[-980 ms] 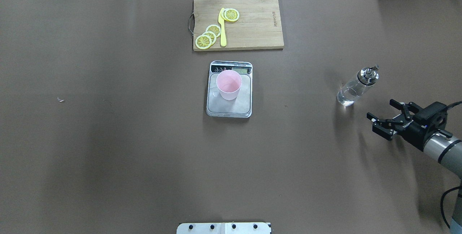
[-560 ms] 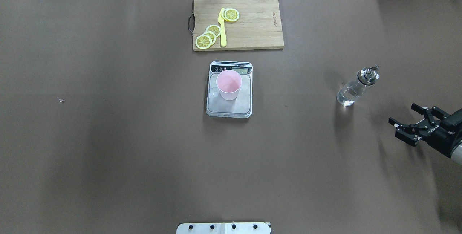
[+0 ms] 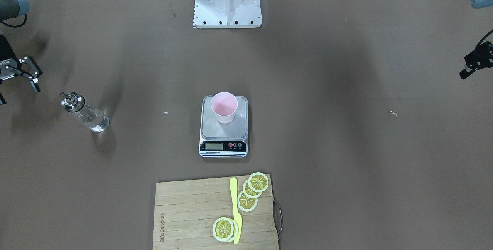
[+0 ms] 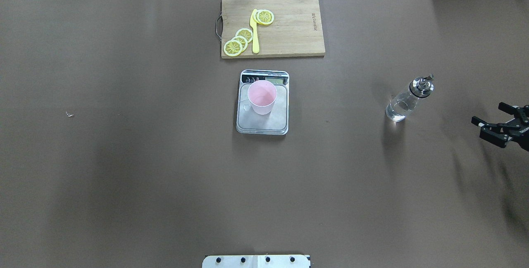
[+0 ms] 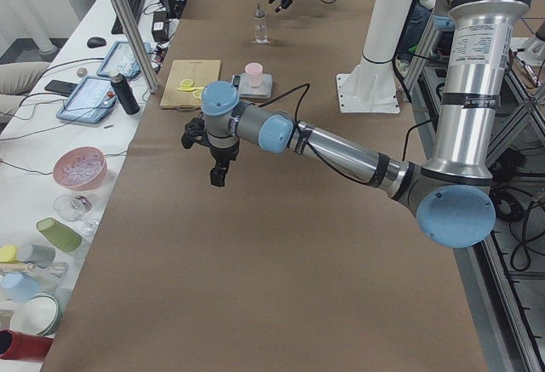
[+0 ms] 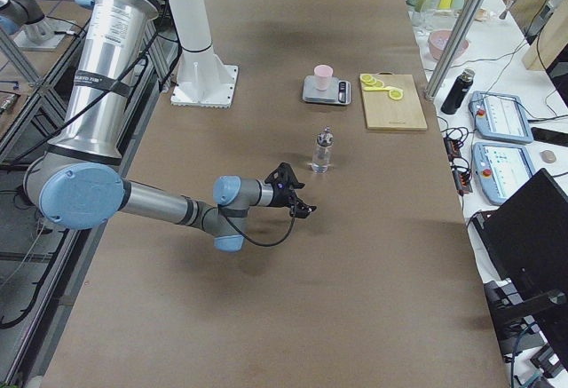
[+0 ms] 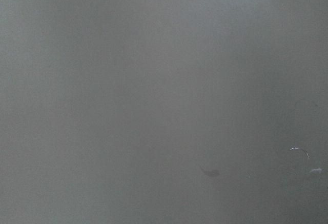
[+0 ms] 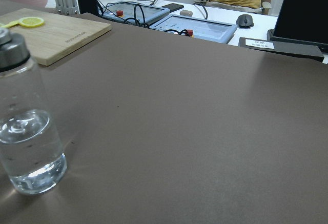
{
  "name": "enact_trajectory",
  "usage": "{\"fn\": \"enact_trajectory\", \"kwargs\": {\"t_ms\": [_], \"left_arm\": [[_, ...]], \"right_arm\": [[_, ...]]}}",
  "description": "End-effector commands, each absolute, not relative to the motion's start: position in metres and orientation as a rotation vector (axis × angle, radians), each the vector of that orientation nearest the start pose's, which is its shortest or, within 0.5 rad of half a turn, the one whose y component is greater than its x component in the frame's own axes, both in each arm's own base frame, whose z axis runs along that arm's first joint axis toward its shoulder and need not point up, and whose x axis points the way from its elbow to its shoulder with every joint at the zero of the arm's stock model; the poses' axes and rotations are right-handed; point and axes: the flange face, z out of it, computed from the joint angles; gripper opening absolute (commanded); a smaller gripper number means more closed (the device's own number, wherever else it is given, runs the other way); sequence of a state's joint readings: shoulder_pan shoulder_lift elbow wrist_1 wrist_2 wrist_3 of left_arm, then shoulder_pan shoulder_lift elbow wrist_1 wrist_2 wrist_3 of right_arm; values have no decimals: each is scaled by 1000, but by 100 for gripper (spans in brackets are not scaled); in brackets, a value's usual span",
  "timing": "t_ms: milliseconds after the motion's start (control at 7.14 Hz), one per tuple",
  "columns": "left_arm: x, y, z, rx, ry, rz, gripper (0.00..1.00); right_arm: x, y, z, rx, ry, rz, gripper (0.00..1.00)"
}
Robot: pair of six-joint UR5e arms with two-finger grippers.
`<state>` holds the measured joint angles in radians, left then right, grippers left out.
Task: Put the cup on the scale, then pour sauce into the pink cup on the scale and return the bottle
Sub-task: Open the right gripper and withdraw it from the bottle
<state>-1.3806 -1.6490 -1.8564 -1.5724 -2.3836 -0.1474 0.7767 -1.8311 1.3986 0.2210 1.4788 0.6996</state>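
Cup (image 4: 262, 96) stood upright on the scale (image 4: 264, 124), near the middle of the steel platform and inside its edges, so its full weight sat on the plate. That step looked done. I couldn't make out any liquid inside the pink cup, and the display was too small to read, so I couldn't say if the pour had happened.

The bottle (image 4: 407, 100) stood upright on the brown table cover (image 4: 124, 156), well apart from the scale on the robot's right side, with the silver spout cap on. The sauce (image 4: 396, 112) filled only the lower part of the glass; the right wrist view showed it clear and settled. It probably stood there because that side is within the right arm's reach.

The right gripper (image 4: 488, 114) hung near the table's right edge, apart from the bottle, with its fingers spread and nothing between them. It had no hold on anything. I'd judge it still drawing back, away from the bottle.

The left gripper (image 3: 475, 62) was far off at the other end, cut by the picture's edge. Its fingers were apart, and its wrist view showed only bare cover. It looked kept clear of the work.

The cutting board (image 4: 289, 24) with lemon slices (image 4: 239, 41) and a yellow knife (image 4: 255, 32) lay beyond the scale, untouched and not part of this job.
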Motion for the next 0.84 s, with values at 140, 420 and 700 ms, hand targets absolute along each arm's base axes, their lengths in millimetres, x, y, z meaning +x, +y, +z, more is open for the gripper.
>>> {"fn": "enact_trajectory", "kwargs": {"t_ms": [140,420,700], "left_arm": [[35,-523,480,199,849,179,96],[26,-526,488,195,847,160,96],[-2,-534,533,181,827,183,98]], "right_arm": [[-101,-450,676,939,-927,2,100],[-72,-487,659,913,-904,-19,100],[-45,-550,628,780,-890,-72,100]]}}
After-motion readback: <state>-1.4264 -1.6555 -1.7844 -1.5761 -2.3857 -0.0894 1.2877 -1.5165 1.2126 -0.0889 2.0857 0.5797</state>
